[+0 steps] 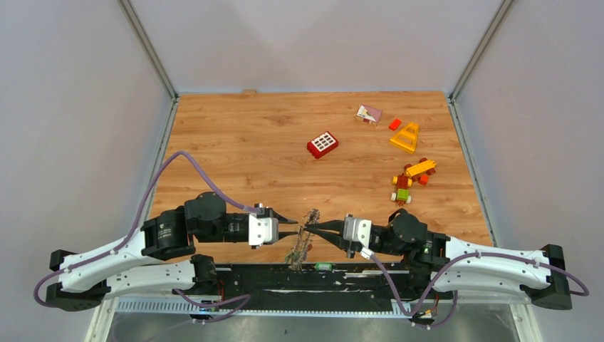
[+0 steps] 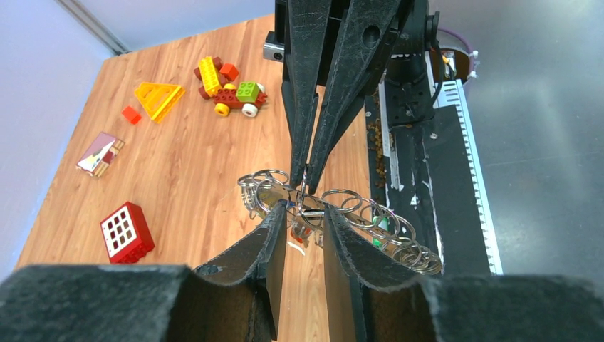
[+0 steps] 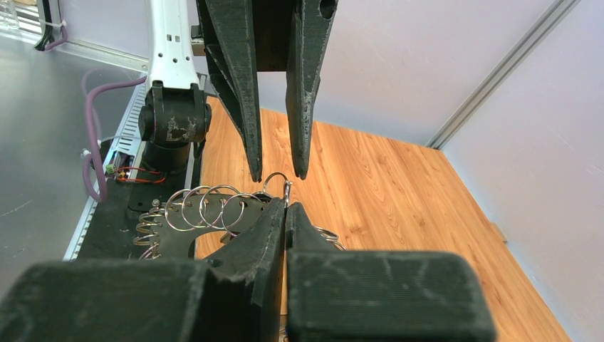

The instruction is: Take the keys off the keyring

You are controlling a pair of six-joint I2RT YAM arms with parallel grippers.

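Note:
The keyring [image 1: 302, 246] is a tangled bunch of silver split rings and keys, held up off the wood near the table's front edge. My right gripper [image 1: 308, 227] comes in from the right and is shut on a thin wire loop at the top of the bunch [image 3: 286, 206]. From the left, my left gripper [image 1: 295, 226] meets it with its fingers apart. Its tips [image 2: 305, 211] straddle the rings just below the right gripper's pinched tips [image 2: 306, 182]. Rings [image 2: 374, 224] fan out mostly toward the front edge, with red and green key heads among them. Most key blades are hidden.
Toy bricks lie farther back: a red windowed brick [image 1: 323, 144], a yellow triangle [image 1: 405, 137], a small red brick [image 1: 394, 124], a pink and white piece [image 1: 368, 114] and a brick car [image 1: 409, 179]. A black base strip [image 1: 370, 279] runs along the near edge.

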